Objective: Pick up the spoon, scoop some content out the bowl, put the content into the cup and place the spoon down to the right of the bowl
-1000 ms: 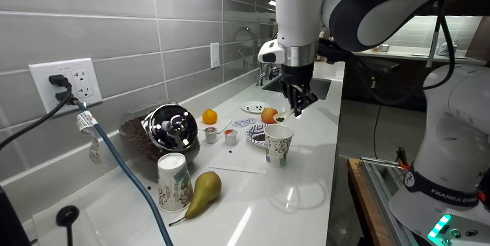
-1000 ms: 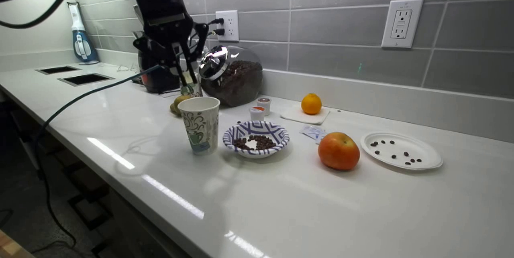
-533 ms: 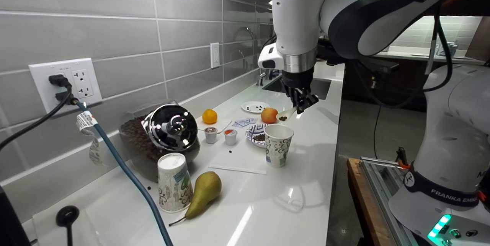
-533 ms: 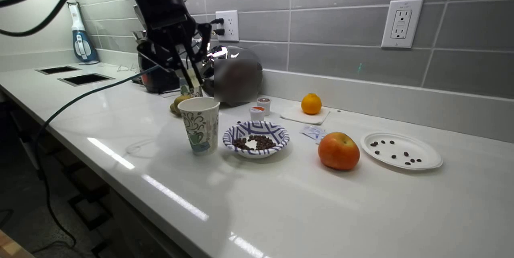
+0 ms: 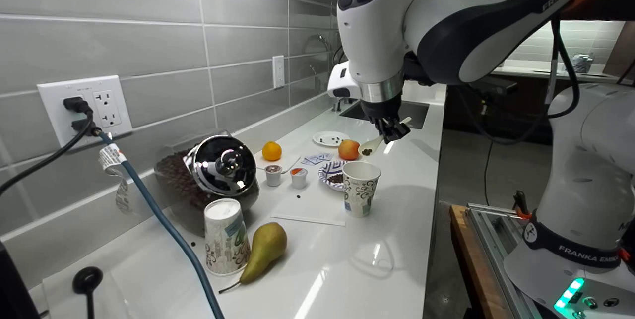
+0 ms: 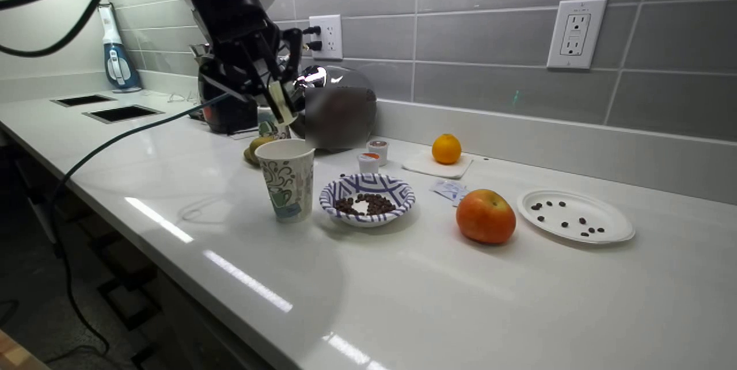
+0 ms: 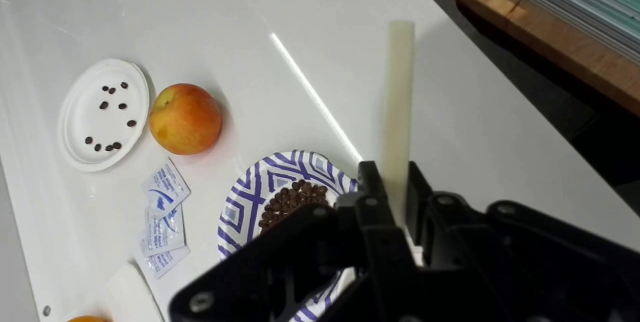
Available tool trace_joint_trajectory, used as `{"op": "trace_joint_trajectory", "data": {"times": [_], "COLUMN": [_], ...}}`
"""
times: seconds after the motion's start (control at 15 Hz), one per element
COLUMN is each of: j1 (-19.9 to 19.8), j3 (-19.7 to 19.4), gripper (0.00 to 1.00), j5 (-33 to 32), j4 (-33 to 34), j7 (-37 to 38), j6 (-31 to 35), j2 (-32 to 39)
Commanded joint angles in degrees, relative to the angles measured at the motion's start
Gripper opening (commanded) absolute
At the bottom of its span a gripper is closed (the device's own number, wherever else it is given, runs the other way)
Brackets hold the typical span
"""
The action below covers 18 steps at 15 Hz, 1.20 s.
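1. Spoon (image 7: 398, 106) is in your hand (image 7: 393, 179), which is clamped on its handle; in the wrist view you see the handle's end jutting out beyond the grip.
2. Its scoop end tilts downward and, in an exterior view, carries a few dark beans (image 5: 366, 152).
3. You have that end hanging above the rim of the patterned cup (image 6: 288, 186) in both exterior views, apart from it.
4. Your cup stands upright on the white counter (image 6: 489, 312), just beside the patterned bowl (image 6: 345, 186).
5. Inside the bowl you see more beans (image 6: 377, 204) around a bare patch.
6. Past the bowl, you find a red-and-yellow fruit (image 6: 486, 216) just beside a white plate (image 6: 616, 229) with loose beans (image 6: 565, 224) scattered on it.
7. You also have an orange (image 6: 447, 149) nearer the wall.
8. Near the big jar (image 5: 183, 185) with its shiny lid (image 5: 223, 165), a second cup (image 5: 226, 242) stands upside down, with a pear (image 5: 266, 249) lying just beside it.
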Motion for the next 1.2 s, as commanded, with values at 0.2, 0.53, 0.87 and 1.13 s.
{"op": "trace_joint_trajectory", "data": {"times": [0.2,0.53,0.87,1.13], "j1": [2.14,3.99,5.62,6.71], "j3": [2.60,4.26,5.37,5.93], "gripper": [0.04,0.04,0.04,0.04], "j5": [-4.75,-6.00,-8.06,-10.97], "j4": [5.41,8.70,11.82,14.27], "j7": [4.28,7.61,11.06,14.03], "j6": [-7.98,-14.18,-20.78,-25.88], "j2": [6.90,12.00,16.81,20.57]}}
